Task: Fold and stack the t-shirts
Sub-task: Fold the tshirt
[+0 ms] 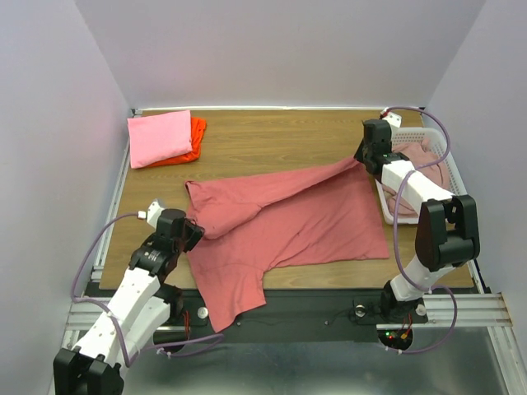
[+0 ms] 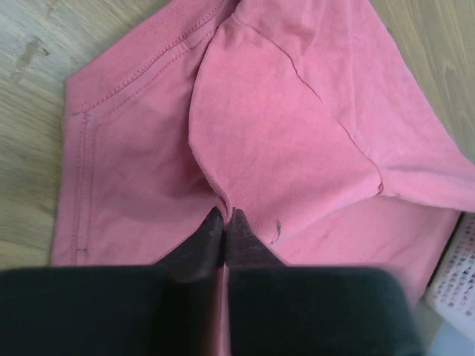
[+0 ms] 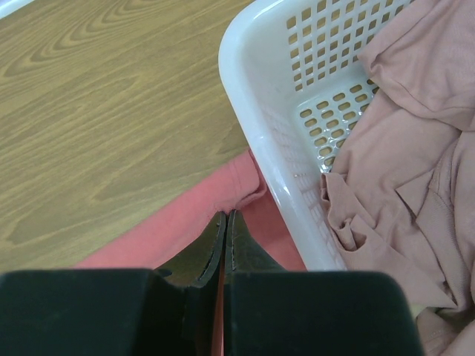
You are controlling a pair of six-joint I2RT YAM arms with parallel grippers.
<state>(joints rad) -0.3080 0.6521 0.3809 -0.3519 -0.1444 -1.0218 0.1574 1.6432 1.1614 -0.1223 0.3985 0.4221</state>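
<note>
A large dusty rose-red t-shirt [image 1: 296, 218] lies spread over the middle of the table, partly doubled over. My left gripper [image 1: 195, 233] is opening to let go of a fold of it near its left side; the wrist view shows the cloth [image 2: 282, 141] at the fingertips [image 2: 225, 218]. My right gripper [image 1: 362, 158] is shut on the shirt's far right corner [image 3: 245, 182] beside the basket, fingertips [image 3: 227, 216] closed on cloth. A folded bright pink t-shirt [image 1: 159, 137] lies on an orange-red one [image 1: 196, 140] at the back left. Paler dusty-pink t-shirts [image 1: 422, 169] fill the basket.
A white plastic mesh basket [image 1: 436, 140] stands at the right edge of the table; its rim [image 3: 260, 133] is close to my right fingers. Bare wood [image 1: 272, 140] shows at the back middle. A grey wall surrounds the table.
</note>
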